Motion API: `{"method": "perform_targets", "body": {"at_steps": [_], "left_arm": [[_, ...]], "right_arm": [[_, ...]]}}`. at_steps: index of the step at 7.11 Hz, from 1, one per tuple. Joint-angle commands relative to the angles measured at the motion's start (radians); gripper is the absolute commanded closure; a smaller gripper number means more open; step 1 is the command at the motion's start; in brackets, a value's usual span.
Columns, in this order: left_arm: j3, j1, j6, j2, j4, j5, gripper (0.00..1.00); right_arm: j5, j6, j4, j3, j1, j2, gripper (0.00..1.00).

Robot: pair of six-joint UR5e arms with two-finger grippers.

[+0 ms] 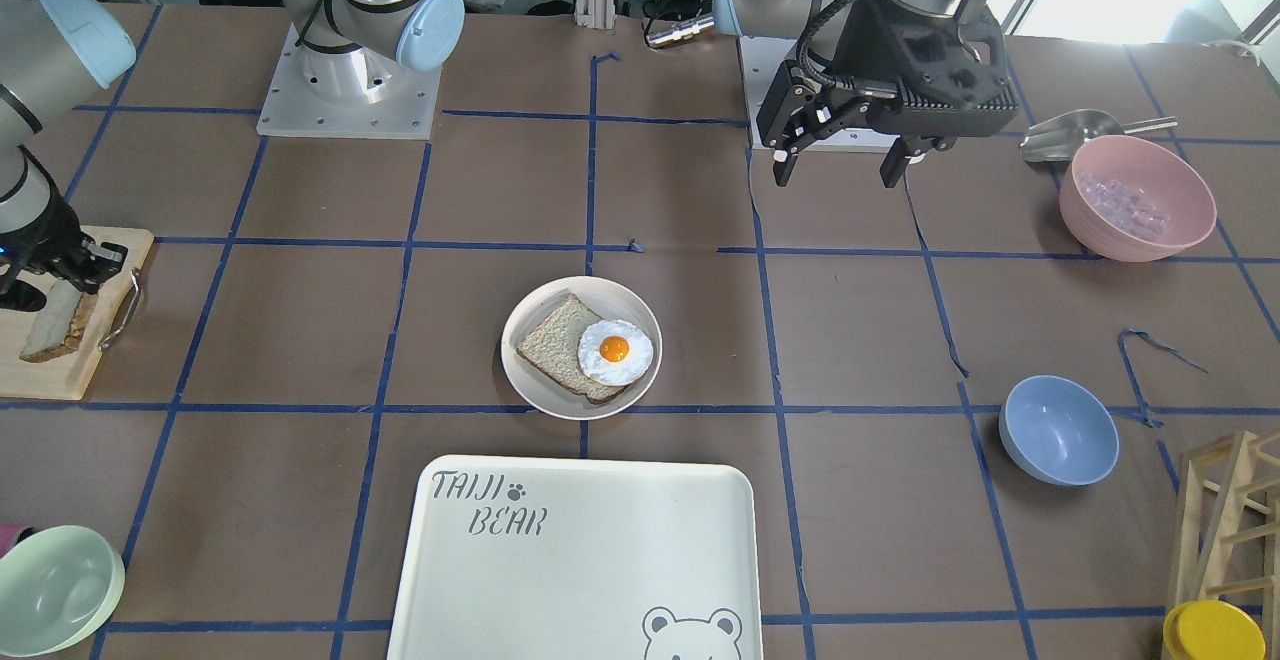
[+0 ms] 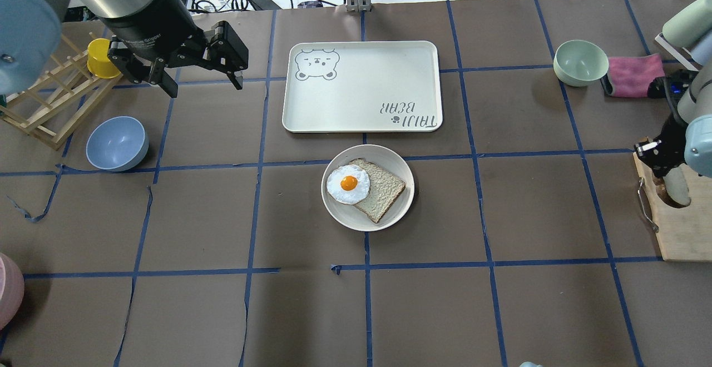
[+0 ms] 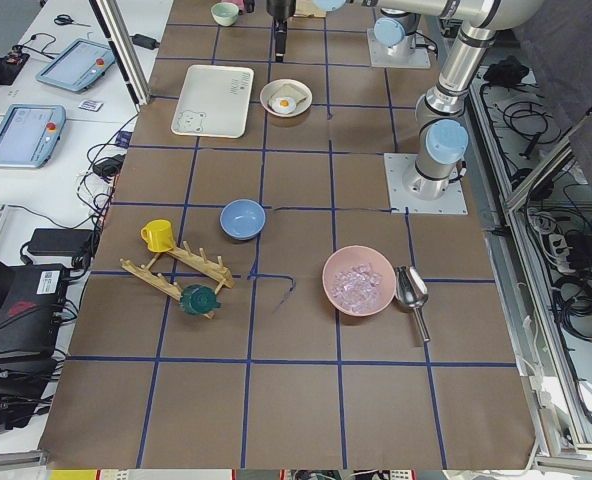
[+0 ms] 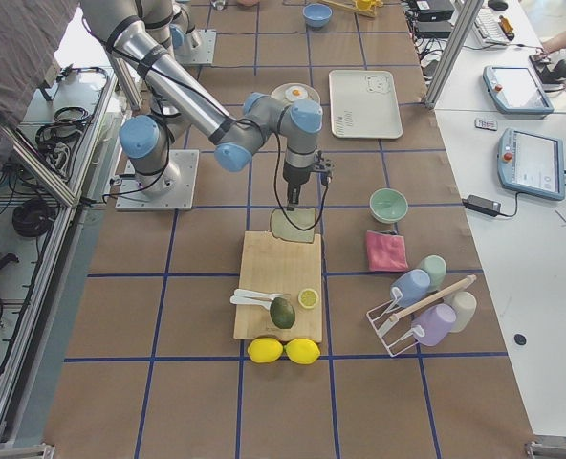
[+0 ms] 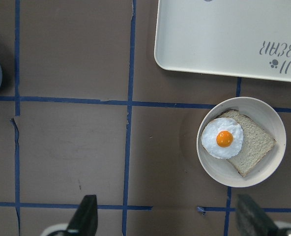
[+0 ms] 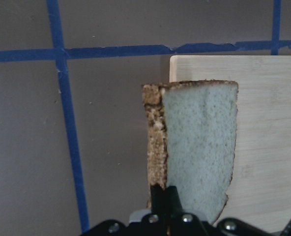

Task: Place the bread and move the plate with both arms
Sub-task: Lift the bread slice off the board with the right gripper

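The right gripper (image 6: 166,196) clamps the dark-crusted white bread slice (image 6: 199,142) just ahead of it; the left gripper (image 2: 204,85) hangs with fingers apart.

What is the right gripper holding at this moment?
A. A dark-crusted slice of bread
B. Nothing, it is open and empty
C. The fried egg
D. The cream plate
A: in the right wrist view the right gripper is closed on one edge of the dark-crusted bread slice, holding it by the corner of the wooden cutting board.
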Motion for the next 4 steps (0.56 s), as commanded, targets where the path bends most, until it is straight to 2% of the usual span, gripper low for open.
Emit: {"method": "perform_targets", "body": {"at_steps": [1, 2, 4], "left_arm": [[0.000, 0.000, 0.000, 0.000, 0.000, -0.001, 0.00], [0.000, 0.000, 0.000, 0.000, 0.000, -0.001, 0.00], [0.000, -0.001, 0.000, 0.000, 0.000, 0.001, 0.00]], "right_arm": [[0.012, 0.251, 0.259, -0.200, 0.243, 0.002, 1.00], [0.018, 0.404, 0.312, -0.263, 0.369, 0.028, 1.00], [0.120, 0.750, 0.323, -0.331, 0.618, 0.114, 1.00]]}}
